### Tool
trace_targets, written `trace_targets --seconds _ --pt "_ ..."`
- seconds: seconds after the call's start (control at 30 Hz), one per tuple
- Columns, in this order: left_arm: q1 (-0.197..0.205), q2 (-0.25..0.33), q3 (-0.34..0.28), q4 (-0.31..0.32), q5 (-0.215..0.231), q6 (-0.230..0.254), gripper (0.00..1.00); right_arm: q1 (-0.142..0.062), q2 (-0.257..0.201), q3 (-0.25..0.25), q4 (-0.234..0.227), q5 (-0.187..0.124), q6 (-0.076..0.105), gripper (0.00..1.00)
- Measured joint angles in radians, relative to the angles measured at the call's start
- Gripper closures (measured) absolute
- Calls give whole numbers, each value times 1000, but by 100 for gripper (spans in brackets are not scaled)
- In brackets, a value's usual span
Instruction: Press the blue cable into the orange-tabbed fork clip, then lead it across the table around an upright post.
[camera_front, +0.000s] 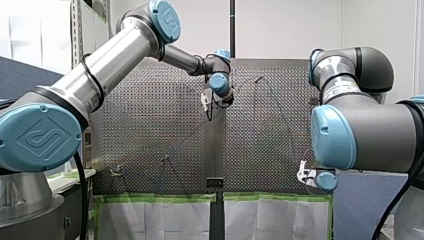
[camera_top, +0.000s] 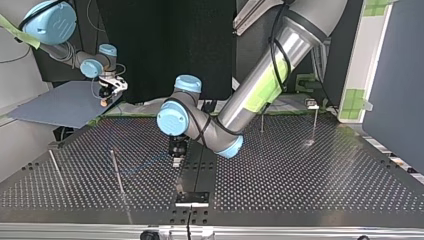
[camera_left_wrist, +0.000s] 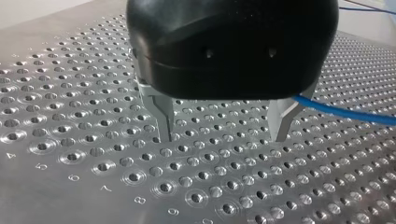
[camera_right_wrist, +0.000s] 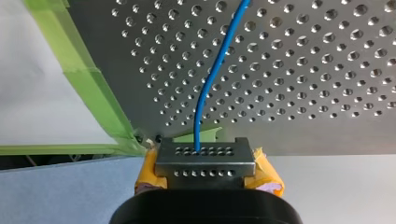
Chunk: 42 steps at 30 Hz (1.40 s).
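Two metal fingers (camera_left_wrist: 164, 119) of my left gripper (camera_left_wrist: 223, 138) stand wide apart just above the perforated table (camera_left_wrist: 70, 116), with nothing between them. The blue cable (camera_left_wrist: 345, 112) passes beside one finger, outside the gap. My right gripper (camera_right_wrist: 205, 161), yellow-padded, is clamped on the cable's end, and the cable runs ahead from its jaws.

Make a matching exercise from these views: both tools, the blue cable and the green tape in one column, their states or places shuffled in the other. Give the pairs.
Things:
1. my left tool
2. my right tool
3. blue cable
4. green tape

States or places:
A. lines the table edge
B. open, empty, low over the table
C. shut on the cable, yellow-padded
D. runs over the perforated holes

Pairs: 1-B, 2-C, 3-D, 4-A.
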Motion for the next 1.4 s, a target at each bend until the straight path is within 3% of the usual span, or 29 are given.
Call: trace_targets --seconds 0.2,0.37,0.47,0.6,0.83,1.07,1.4 --pt "1 0 0 -3 6 -12 0 -3 15 -7 -12 1 16 100" --pt "-1 0 -1 -4 9 -22 0 -9 56 -35 11 2 30 100" --pt "-8 0 -1 -4 10 -24 0 -10 69 -48 38 12 21 100" --pt "-16 0 -1 -3 -8 -40 0 -9 73 -56 69 26 -4 100" --pt "-17 0 -1 -5 -52 -95 0 -8 73 -62 83 29 -40 100" --pt "-12 1 -1 -7 -68 -136 0 -9 73 -63 85 29 -45 100" --pt "-33 16 -6 -46 -65 -142 0 -8 73 -64 86 28 -45 100"
